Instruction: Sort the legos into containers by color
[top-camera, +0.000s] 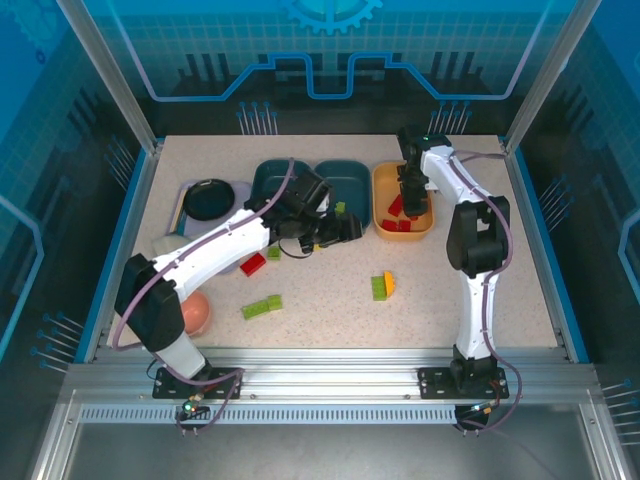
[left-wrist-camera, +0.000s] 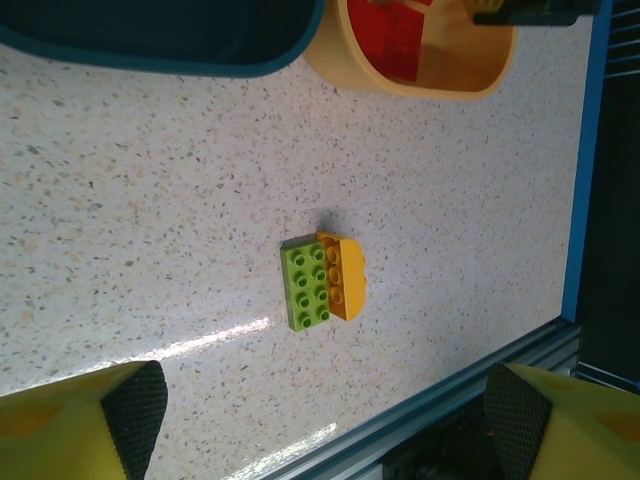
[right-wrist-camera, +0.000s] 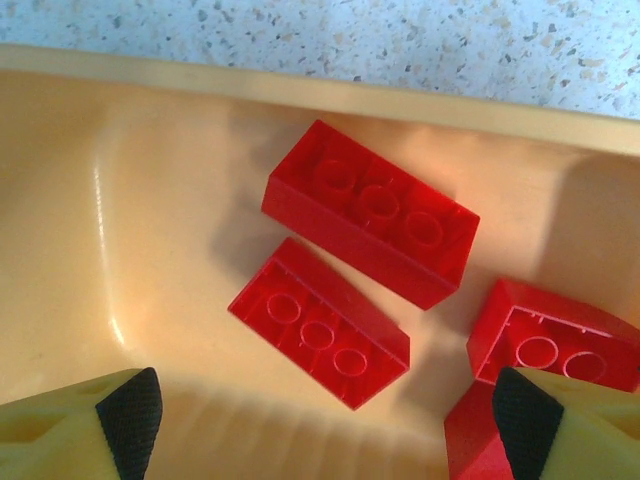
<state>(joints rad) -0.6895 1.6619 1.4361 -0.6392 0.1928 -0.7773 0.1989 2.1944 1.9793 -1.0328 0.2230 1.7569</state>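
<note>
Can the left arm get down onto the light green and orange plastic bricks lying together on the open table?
Probably yes. The light green and orange plastic bricks lie alone on bare speckled table, and the left gripper is open and facing them, with nothing between.

Speckled table (top-camera: 480, 290): two teal trays (top-camera: 345, 180), orange tray (top-camera: 380, 195), loose legos (top-camera: 382, 286), pink bowl (top-camera: 196, 313).
</note>
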